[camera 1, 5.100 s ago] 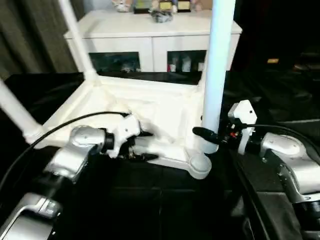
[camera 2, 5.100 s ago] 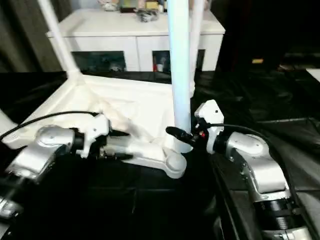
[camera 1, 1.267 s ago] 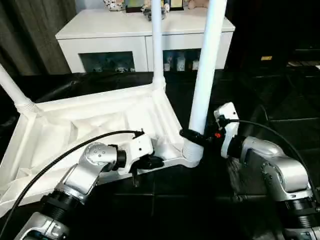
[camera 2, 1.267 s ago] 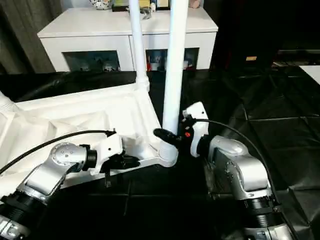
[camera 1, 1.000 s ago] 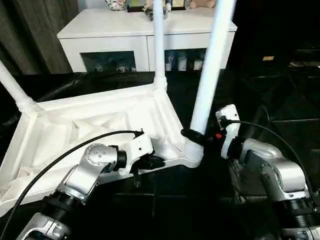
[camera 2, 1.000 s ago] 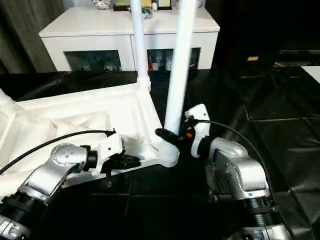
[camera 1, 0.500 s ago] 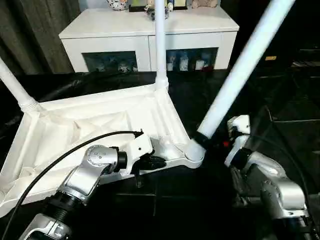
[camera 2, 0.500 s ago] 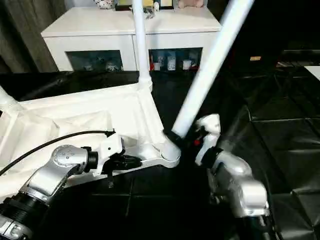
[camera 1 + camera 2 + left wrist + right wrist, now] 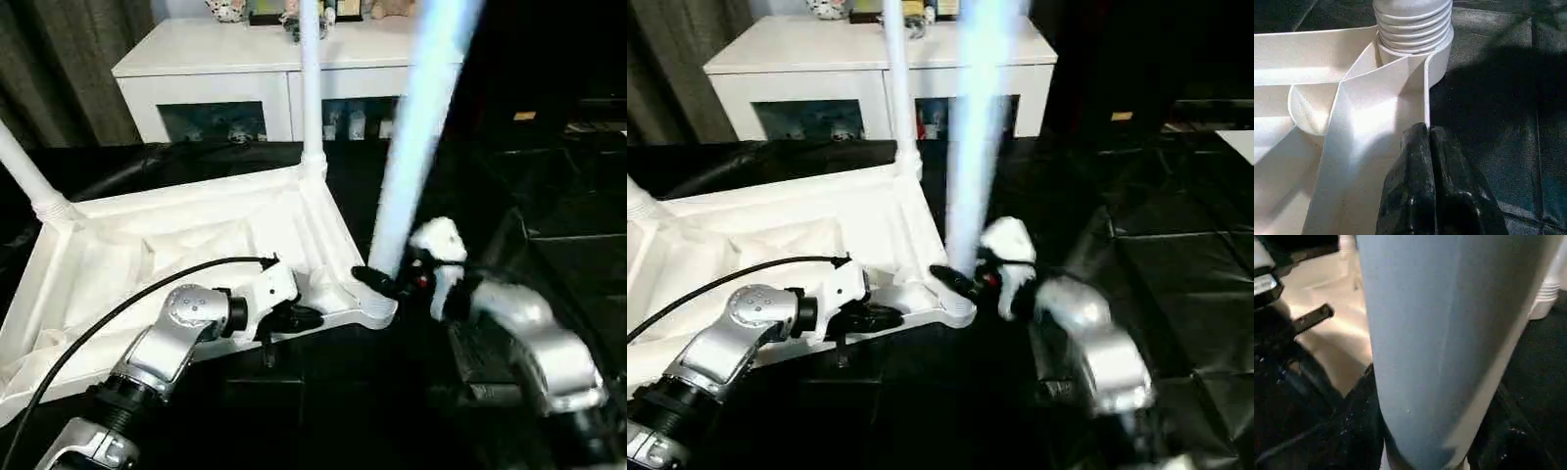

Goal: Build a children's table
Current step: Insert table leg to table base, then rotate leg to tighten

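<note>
At the near right corner socket [image 9: 377,308] of the upturned tabletop [image 9: 147,255], the right gripper [image 9: 377,284] clamps the leg [image 9: 411,147], best kept upright while twisted home, as the left gripper [image 9: 1426,147] pinches the rim.

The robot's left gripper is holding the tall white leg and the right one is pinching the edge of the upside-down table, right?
No, it's swapped. In the left eye view the right gripper holds the tall leg, and the left gripper pinches the tabletop's edge. The left wrist view shows its fingers shut on that rim.
</note>
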